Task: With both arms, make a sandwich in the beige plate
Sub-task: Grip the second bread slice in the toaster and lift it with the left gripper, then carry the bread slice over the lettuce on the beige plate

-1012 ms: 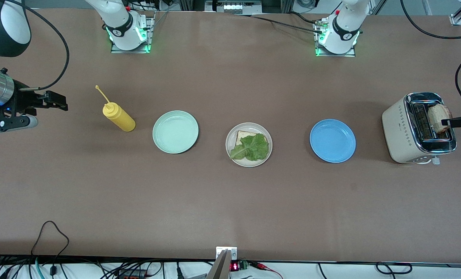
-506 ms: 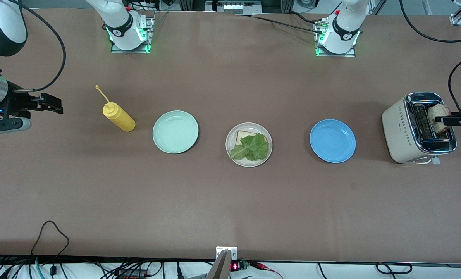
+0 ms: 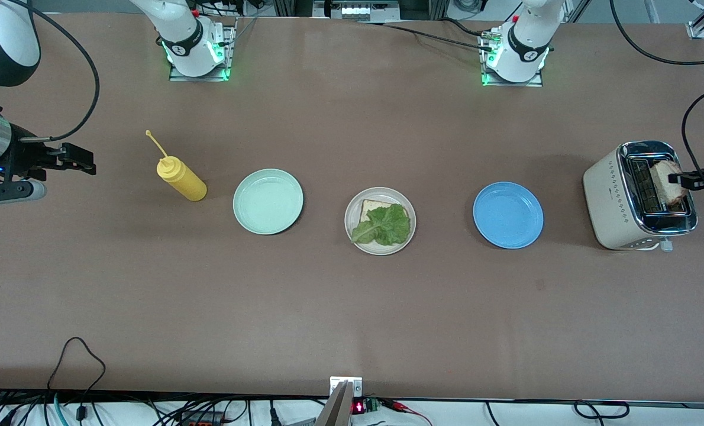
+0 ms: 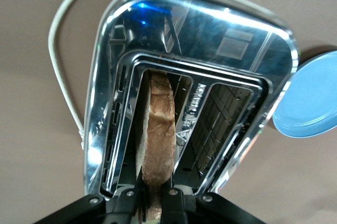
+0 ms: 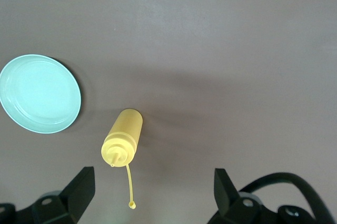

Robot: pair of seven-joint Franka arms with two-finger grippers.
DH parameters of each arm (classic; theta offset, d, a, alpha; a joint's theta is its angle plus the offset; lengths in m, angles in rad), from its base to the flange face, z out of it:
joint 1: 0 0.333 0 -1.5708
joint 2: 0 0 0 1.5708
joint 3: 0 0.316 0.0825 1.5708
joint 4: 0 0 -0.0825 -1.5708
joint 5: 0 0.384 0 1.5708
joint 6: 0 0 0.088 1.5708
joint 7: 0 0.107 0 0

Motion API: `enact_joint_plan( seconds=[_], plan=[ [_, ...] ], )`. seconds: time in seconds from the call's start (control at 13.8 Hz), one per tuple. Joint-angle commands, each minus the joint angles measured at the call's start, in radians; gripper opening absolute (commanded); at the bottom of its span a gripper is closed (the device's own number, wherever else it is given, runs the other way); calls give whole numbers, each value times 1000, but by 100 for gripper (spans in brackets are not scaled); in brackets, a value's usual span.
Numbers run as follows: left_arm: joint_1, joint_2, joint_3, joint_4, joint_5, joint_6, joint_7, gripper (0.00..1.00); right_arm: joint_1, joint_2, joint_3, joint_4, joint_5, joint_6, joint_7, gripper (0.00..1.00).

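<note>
The beige plate sits mid-table with one bread slice and a green lettuce leaf on it. A second bread slice stands in a slot of the toaster at the left arm's end; it also shows in the left wrist view. My left gripper is shut on this slice's top edge, over the toaster. My right gripper hangs open and empty at the right arm's end, waiting.
A yellow squeeze bottle lies beside a mint-green plate, both also in the right wrist view, bottle and plate. A blue plate lies between the beige plate and the toaster.
My left gripper has moved in over the toaster and closed on the bread slice in the slot. My right gripper drew back slightly toward the table's end.
</note>
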Motion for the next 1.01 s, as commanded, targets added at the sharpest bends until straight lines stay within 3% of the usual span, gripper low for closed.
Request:
enact_joint_plan(
  seconds=[0.0, 0.22, 0.36, 0.51, 0.72, 0.94],
  plan=[
    [-3, -19, -5, 141, -2, -117, 40, 1, -7, 9, 6, 26, 12, -19, 6, 100],
    [-12, -19, -18, 333, -14, -312, 96, 1, -6, 9, 6, 26, 12, -19, 9, 100],
    [-41, -20, -61, 396, -17, -398, 129, 1, -7, 9, 4, 27, 10, -19, 7, 100],
    [-44, -43, -183, 392, -22, -444, 139, 1, -7, 11, 4, 27, 12, -16, 7, 100],
    [-58, -40, -356, 322, -169, -454, 52, 1, -6, 18, 3, 41, 32, -6, 6, 100],
    [-199, -19, -388, 213, -313, -353, -23, 0, -9, 20, 3, 49, 29, -5, 12, 100]
  ],
)
